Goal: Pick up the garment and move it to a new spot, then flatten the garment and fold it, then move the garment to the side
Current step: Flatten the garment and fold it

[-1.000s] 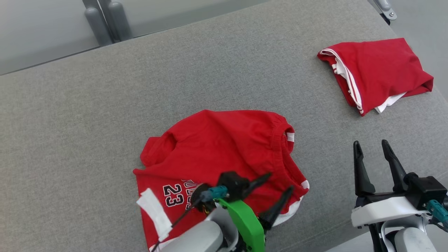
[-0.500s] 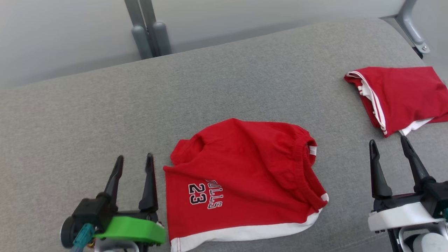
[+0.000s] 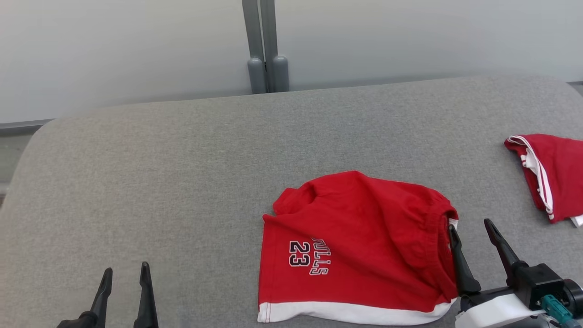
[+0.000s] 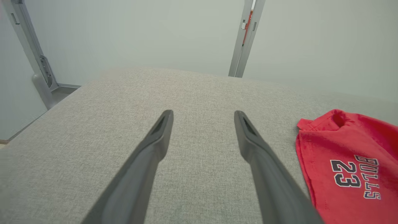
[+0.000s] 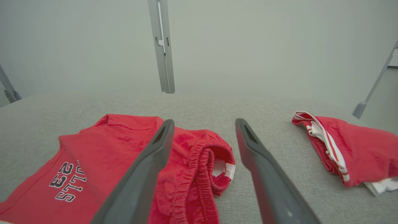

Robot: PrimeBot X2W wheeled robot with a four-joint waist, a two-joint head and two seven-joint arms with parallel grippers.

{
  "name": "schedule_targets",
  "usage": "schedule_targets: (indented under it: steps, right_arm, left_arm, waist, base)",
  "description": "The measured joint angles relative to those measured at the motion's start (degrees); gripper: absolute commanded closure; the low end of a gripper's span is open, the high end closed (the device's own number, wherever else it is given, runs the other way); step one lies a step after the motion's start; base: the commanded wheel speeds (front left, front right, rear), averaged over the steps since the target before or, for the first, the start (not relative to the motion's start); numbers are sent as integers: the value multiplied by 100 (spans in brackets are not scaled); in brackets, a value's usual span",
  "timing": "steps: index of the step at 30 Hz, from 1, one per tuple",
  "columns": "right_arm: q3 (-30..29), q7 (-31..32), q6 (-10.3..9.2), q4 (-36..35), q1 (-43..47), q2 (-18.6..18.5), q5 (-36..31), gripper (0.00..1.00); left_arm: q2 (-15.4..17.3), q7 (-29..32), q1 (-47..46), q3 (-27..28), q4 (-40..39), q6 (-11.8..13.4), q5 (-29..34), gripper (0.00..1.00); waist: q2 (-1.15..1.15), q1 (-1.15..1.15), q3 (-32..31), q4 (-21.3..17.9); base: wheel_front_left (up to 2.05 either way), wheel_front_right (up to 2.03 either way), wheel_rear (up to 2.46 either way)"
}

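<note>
Grey woven upholstery [image 3: 182, 182] covers most of the head view, a broad padded surface that ends at a pale wall [image 3: 114, 45] with a grey upright post [image 3: 266, 45] at top centre.

The garment, a pair of red shorts [image 3: 364, 246], lies at lower centre-right. Its white hem [image 3: 346, 312] runs along the bottom edge of the frame and its gathered waistband [image 3: 432, 237] is on the right. It rests spread out but rumpled, with creases toward the upper left, so it looks set down and awaiting flattening. A second red garment [image 3: 555, 177], already folded, sits well apart at the right edge, probably parked there out of the working area.

The right gripper [image 3: 469, 225] is at lower right with its fingers spread wide and nothing between them. One finger overlaps the waistband and the other stands over bare fabric; contact cannot be judged. That straddle suits a pinch on the waistband. The left gripper [image 3: 126, 268] is at lower left, also parted and empty, well clear of the shorts. The printed "23" [image 3: 300, 253] faces up.
</note>
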Motion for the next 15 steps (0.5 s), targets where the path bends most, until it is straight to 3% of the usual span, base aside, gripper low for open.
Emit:
schedule_targets:
  steps: [5,15]
  right_arm:
    - [-77,0,0,71,20,90,3,0]
    - [-96,0,0,55,-31,48,1,0]
  left_arm:
    - [-155,0,-4,254,20,-192,176,0]
    - [-215,0,-32,265,148,-265,314,0]
  waist:
    - [0,0,-106,119]
    - [0,0,-68,-31]
  base:
    - [0,0,0]
    - [0,0,0]
